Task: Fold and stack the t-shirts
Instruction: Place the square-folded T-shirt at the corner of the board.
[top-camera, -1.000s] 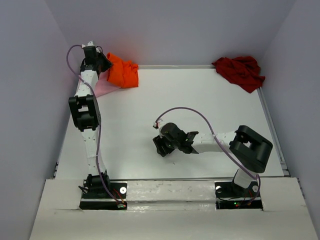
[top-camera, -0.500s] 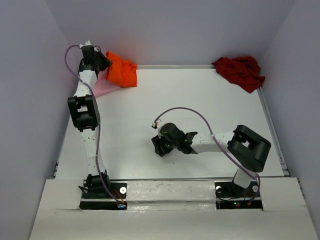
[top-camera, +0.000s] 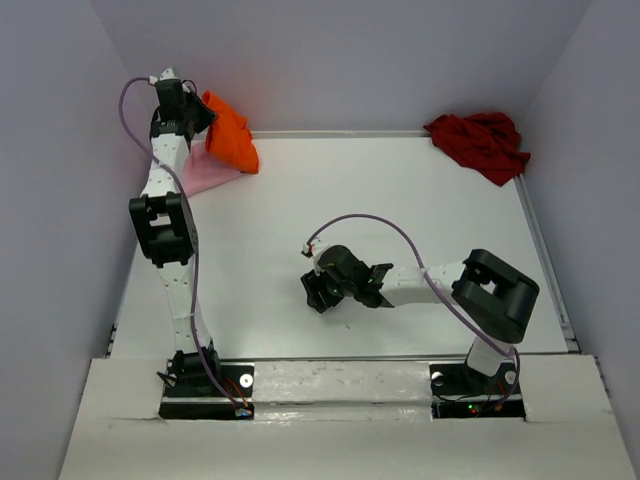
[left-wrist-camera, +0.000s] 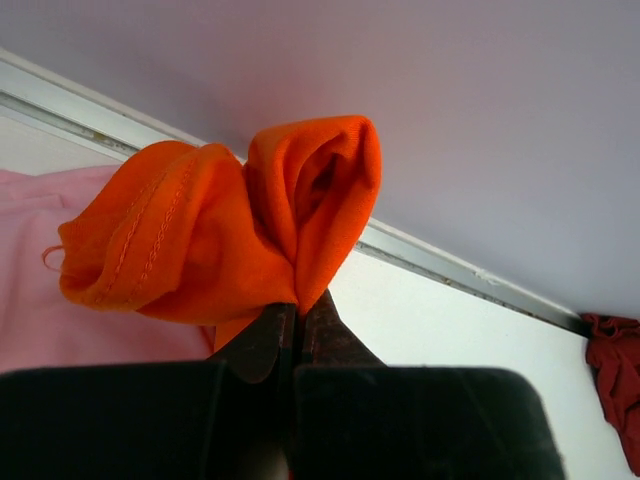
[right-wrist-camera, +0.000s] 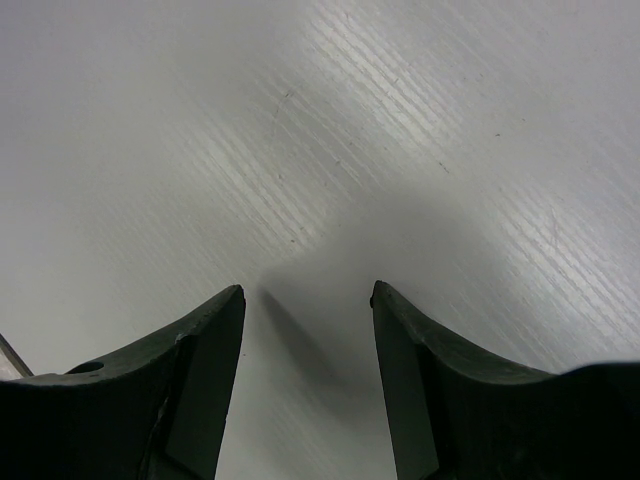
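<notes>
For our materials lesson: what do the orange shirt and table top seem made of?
The orange shirt: soft knit cloth, matte, likely cotton; stitched hem, limp folds. The table top: hard white board, slight sheen, perhaps laminate; fine streaks and scratches.

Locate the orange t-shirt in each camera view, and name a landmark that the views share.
Top external: orange t-shirt at far-left corner, in the left hand.
Left wrist: centre, pinched by the hand.
Right wrist: not in it.
Shared landmark: dark red t-shirt, right side of those two.

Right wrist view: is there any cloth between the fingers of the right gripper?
No, the right gripper is open, with only bare table in the gap.
</notes>
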